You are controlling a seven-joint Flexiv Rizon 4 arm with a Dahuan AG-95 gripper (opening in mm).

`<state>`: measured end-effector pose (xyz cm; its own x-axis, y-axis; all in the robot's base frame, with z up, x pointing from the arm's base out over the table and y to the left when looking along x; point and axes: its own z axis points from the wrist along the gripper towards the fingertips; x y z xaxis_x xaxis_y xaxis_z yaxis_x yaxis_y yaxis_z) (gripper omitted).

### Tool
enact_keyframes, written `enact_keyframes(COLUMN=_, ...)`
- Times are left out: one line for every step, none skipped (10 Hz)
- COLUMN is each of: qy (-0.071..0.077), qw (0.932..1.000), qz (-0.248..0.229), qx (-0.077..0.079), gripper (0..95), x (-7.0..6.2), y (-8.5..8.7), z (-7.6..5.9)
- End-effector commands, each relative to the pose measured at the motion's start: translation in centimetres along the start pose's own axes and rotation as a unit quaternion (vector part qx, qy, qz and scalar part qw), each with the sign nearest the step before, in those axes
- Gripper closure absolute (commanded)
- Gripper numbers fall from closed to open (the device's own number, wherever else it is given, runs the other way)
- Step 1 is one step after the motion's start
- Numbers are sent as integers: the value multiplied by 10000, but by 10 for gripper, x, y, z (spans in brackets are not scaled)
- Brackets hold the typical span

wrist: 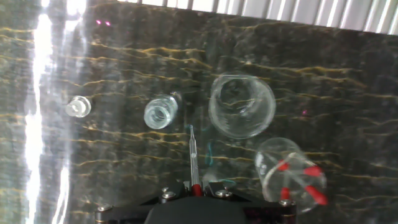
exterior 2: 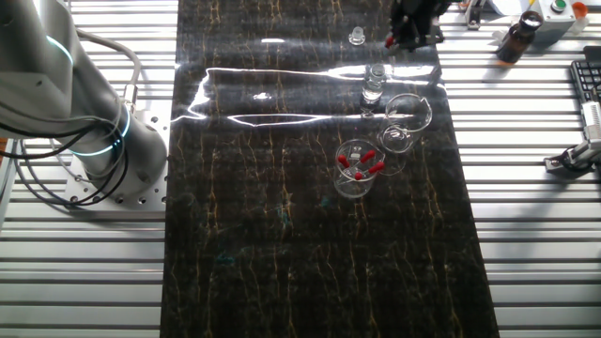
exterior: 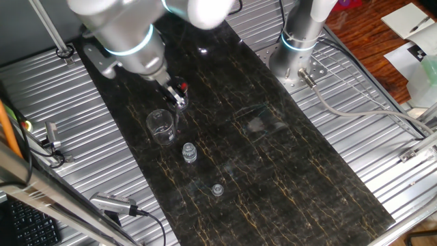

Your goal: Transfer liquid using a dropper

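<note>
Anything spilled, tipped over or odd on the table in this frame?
Nothing stands out. The empty beaker, the vial, the small cap and the beaker holding red-topped droppers all stand upright; no spill shows. The end effector holds a dropper.

A dark marbled mat (exterior 2: 282, 235) lies along a ribbed metal table (exterior 2: 84, 282), glaring under overhead light.

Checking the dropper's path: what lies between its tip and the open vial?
Nothing: in the hand view only bare dark table separates the dropper tip from the vial.
</note>
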<state>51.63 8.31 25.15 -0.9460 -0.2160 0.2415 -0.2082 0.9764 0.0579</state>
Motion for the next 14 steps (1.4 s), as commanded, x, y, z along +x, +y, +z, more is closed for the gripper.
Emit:
enact_keyframes(qy=-7, qw=10000, qz=-21, qx=6, gripper=950, x=-8, y=-12, z=0)
enact_keyframes(qy=-10, qw=10000, qz=-9, qx=23, gripper=950, x=-16, y=-18, z=4)
enact_keyframes(qy=-19, qw=10000, qz=-4, qx=29, gripper=950, x=-22, y=-22, z=7)
enact_keyframes(qy=-26, qw=10000, qz=-5, qx=32, gripper=950, x=-27, y=-26, z=9)
enact_keyframes(qy=-25, qw=10000, qz=-13, qx=44, gripper=950, x=-34, y=-31, z=15)
enact_keyframes(qy=-17, qw=10000, qz=-26, qx=60, gripper=950, x=-38, y=-35, z=21)
enact_keyframes(qy=-11, qw=10000, qz=-45, qx=67, gripper=950, x=-41, y=-37, z=27)
enact_keyframes(qy=6, qw=9999, qz=-106, qx=58, gripper=950, x=-46, y=-41, z=39)
enact_keyframes(qy=18, qw=9999, qz=-146, qx=55, gripper=950, x=-48, y=-43, z=46)
enact_keyframes(qy=39, qw=9998, qz=-178, qx=52, gripper=950, x=-50, y=-44, z=53)
enact_keyframes(qy=85, qw=9997, qz=-217, qx=45, gripper=950, x=-52, y=-46, z=63)
enact_keyframes(qy=93, qw=9997, qz=-227, qx=37, gripper=950, x=-53, y=-47, z=70)
enact_keyframes(qy=106, qw=9997, qz=-232, qx=26, gripper=950, x=-53, y=-46, z=77)
enact_keyframes(qy=107, qw=9996, qz=-244, qx=24, gripper=950, x=-54, y=-44, z=87)
